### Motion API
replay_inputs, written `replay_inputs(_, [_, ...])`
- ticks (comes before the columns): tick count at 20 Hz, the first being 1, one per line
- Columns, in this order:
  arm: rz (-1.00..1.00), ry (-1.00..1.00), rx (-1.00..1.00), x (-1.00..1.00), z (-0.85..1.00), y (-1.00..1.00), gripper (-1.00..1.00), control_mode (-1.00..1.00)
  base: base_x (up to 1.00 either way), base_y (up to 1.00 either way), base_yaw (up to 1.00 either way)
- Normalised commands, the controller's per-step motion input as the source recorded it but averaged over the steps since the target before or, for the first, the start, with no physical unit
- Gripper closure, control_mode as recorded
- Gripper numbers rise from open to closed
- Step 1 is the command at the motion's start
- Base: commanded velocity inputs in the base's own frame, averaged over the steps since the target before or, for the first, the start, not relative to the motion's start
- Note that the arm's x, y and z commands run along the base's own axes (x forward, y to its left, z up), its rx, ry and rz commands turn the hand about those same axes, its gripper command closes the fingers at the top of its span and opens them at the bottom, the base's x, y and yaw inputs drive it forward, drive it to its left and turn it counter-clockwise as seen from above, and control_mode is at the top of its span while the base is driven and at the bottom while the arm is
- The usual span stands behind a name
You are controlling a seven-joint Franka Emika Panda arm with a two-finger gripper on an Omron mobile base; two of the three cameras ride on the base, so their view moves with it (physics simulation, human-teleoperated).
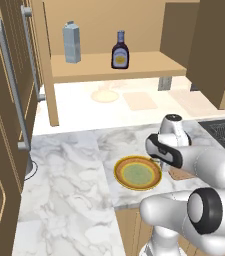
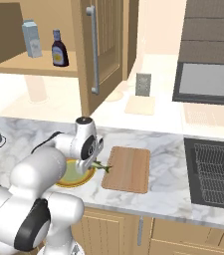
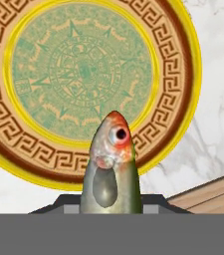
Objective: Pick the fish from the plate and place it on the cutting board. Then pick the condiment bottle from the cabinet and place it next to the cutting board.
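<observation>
Gripper (image 2: 94, 160): jaws clamped on fish (image 3: 111, 164) | fish raised above plate (image 1: 120, 175) rim, beside cutting board (image 2: 128, 169) | condiment bottle (image 1: 120, 50) upright on cabinet (image 1: 149, 65) shelf

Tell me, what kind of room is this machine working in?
A kitchen, rendered rather than real: a marble counter, a wooden cutting board beside a plate, and a sauce bottle in a wall cabinet.

One fish (image 3: 111, 164) – one plate (image 1: 138, 173) – one cutting board (image 2: 127, 168) – one bottle (image 1: 120, 50) – one carton (image 1: 72, 42).
</observation>
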Motion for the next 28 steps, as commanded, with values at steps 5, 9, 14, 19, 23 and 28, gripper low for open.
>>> replay_inputs(5, [0.0,0.0,0.0,0.01,0.02,-0.23,1.0,-1.0,0.0,0.0,0.0])
replay_inputs(9, [0.0,0.0,0.0,0.01,0.0,-0.21,1.0,-1.0,0.0,0.0,0.0])
replay_inputs(14, [0.0,0.0,0.0,0.0,0.0,-0.22,1.0,-1.0,0.0,0.0,0.0])
replay_inputs(19, [0.0,0.0,0.0,0.0,0.0,-0.24,1.0,-1.0,0.0,0.0,0.0])
replay_inputs(23, [0.0,0.0,0.0,0.01,0.0,-0.22,1.0,-1.0,0.0,0.0,0.0])
replay_inputs(28, [0.0,-0.02,0.0,0.03,0.0,-0.2,1.0,-1.0,0.0,0.0,0.0])
